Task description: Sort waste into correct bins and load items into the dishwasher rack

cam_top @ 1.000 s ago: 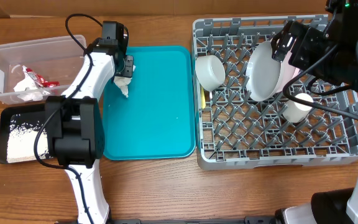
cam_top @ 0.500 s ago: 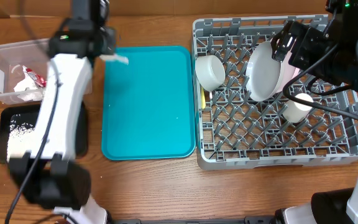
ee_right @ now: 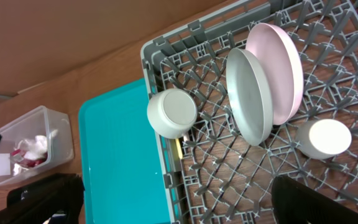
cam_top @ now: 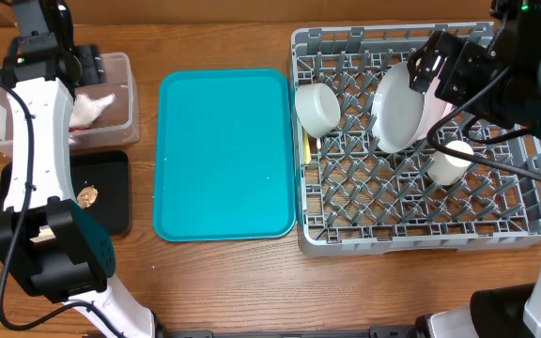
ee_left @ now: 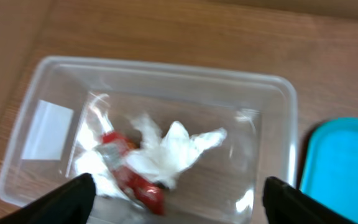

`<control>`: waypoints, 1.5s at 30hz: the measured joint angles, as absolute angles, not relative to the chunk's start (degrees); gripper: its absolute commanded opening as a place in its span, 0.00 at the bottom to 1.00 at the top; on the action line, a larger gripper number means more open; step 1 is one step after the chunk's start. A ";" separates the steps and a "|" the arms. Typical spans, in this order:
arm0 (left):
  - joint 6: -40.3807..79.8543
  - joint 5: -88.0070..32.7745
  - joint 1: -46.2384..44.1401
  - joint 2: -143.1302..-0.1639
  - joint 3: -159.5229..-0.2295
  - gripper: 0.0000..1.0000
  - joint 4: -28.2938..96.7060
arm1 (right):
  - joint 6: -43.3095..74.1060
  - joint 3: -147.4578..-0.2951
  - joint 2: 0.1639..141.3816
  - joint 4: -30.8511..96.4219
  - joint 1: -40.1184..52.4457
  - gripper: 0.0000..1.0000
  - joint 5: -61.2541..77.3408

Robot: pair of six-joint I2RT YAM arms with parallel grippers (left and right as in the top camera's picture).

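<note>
Your left gripper (ee_left: pixel 178 190) hangs over the clear tub (ee_left: pixel 166 66), jaws spread wide, holding nothing. The napkin (ee_left: pixel 169 152) lies inside. Your right gripper (ee_right: pixel 178 193) is likewise spread and empty above the rack (ee_right: pixel 241 175).

A clear plastic rectangular tub (ee_left: pixel 166 68) sits on the brown wooden counter (ee_left: pixel 166 31), holding a crumpled white paper napkin (ee_left: pixel 169 152) that lies against a small red snack wrapper (ee_left: pixel 132 182). A teal tray's corner (ee_left: pixel 344 155) shows just right of it. The claw (ee_left: pixel 179 190) hangs above, its dark fingers (ee_left: pixel 73 196) spread wide.

A teal tray (cam_top: pixel 224 155) lies flat on the wooden table (cam_top: pixel 252 282). It sits left of centre, long side running near to far.
</note>
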State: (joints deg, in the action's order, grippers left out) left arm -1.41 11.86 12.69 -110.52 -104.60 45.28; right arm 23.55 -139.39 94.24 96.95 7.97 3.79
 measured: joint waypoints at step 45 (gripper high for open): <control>-1.41 -6.52 11.99 -70.24 -115.85 1.00 87.29 | -8.43 -139.04 71.55 89.30 7.97 1.00 10.94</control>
